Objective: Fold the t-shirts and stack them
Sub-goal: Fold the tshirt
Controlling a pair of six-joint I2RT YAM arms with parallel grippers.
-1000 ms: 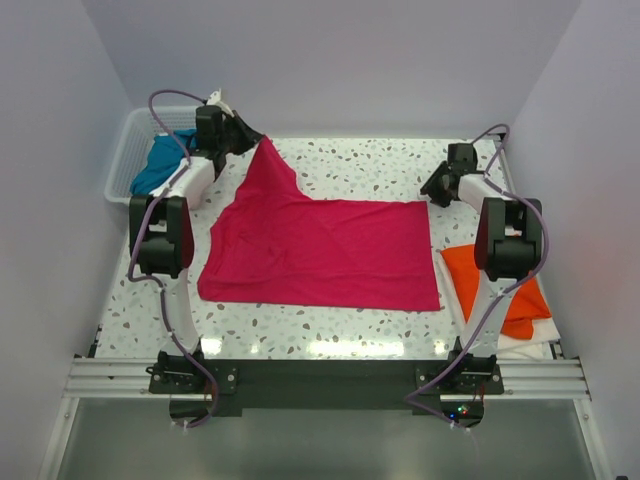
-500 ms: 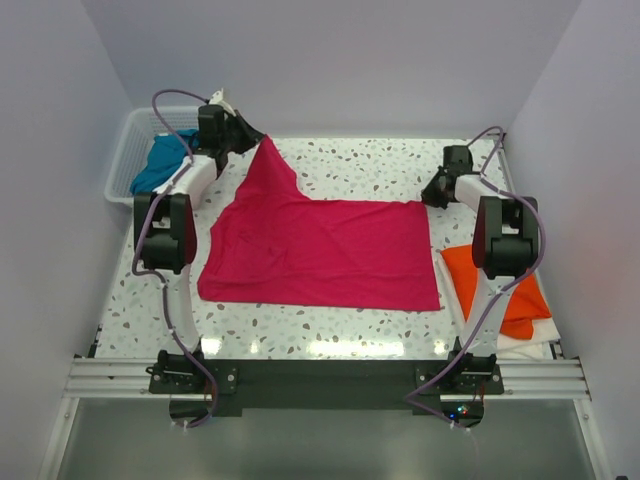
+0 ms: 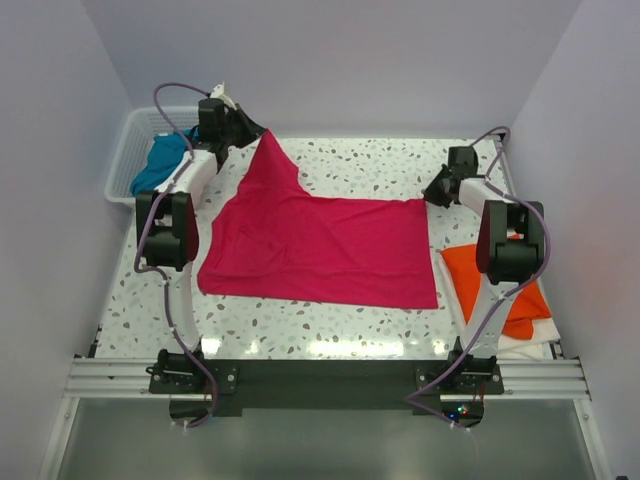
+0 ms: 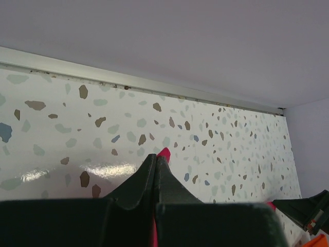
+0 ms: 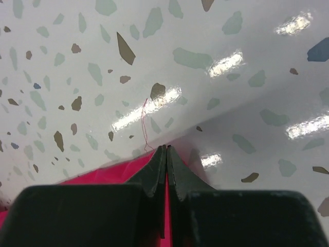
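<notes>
the right gripper (image 5: 165,149) has come down in the last second onto the far right corner of the crimson-pink soft cloth t-shirt (image 3: 320,245), its fingers pressed together on the cloth edge. the left gripper (image 4: 156,157) stays pinched on the far left corner, lifted near the white lattice plastic basket (image 3: 122,150). the shirt lies spread mid-table. with both far corners held, a fold toward the near hem looks ready.

basket (image 3: 119,162) far left, bare tabletop (image 3: 370,165) far centre

Spread shirt (image 3: 320,250) lies between basket (image 3: 122,152), left, and folded shirt (image 3: 462,280).
</notes>
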